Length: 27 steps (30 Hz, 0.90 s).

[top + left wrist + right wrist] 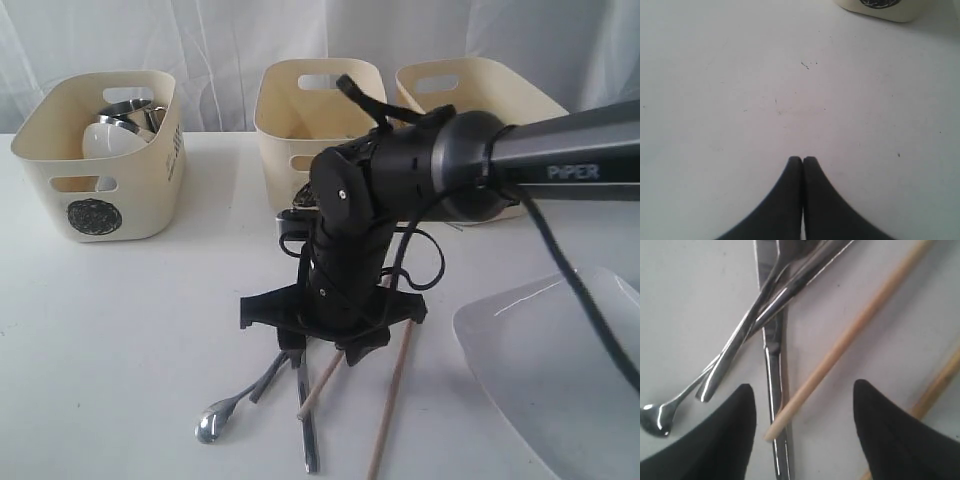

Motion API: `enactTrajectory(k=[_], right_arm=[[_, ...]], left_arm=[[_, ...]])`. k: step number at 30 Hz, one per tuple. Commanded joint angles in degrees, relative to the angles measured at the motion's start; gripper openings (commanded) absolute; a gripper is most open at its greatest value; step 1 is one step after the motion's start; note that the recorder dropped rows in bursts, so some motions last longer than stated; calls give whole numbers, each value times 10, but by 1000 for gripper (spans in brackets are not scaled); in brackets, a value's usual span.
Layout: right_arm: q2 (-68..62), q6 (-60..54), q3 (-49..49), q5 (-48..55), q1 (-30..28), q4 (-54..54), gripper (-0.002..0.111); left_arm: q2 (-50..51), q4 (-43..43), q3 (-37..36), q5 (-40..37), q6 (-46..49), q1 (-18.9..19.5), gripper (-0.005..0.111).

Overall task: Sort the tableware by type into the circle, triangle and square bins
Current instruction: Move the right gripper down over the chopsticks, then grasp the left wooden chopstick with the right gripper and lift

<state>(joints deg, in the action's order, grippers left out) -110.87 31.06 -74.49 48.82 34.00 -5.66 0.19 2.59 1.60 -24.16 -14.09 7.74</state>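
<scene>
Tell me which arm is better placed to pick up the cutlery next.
Right, probably. The right gripper hangs open over a chopstick and steel cutlery. The left gripper is shut above the table, no tableware in its view.

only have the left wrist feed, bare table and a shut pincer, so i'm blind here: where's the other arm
Observer: The right pincer hangs open low over the table, a chopstick between its tips.
Operator: what else lies there
Observer: A spoon and a knife cross each other, with a second chopstick alongside.
Operator: anything binned yet
Observer: In the exterior view, the bin on the left holds a white bowl and steel cups.
</scene>
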Motion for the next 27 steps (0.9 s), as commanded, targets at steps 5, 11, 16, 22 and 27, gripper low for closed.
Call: enactTrajectory(k=[5, 11, 16, 22, 27], right_arm=[[-50, 82, -21, 6, 2, 29, 54], [-55, 104, -22, 20, 2, 47, 41], [-55, 147, -22, 47, 2, 79, 24], [-55, 157, -22, 52, 2, 80, 0], [-37, 114, -22, 72, 2, 108, 0]], left_arm=[[-2, 8, -5, -33, 0, 1, 1], [-2, 8, -5, -33, 0, 1, 1], [-2, 8, -5, -33, 0, 1, 1], [-2, 8, -5, -33, 0, 1, 1], [-2, 8, -5, -33, 0, 1, 1]])
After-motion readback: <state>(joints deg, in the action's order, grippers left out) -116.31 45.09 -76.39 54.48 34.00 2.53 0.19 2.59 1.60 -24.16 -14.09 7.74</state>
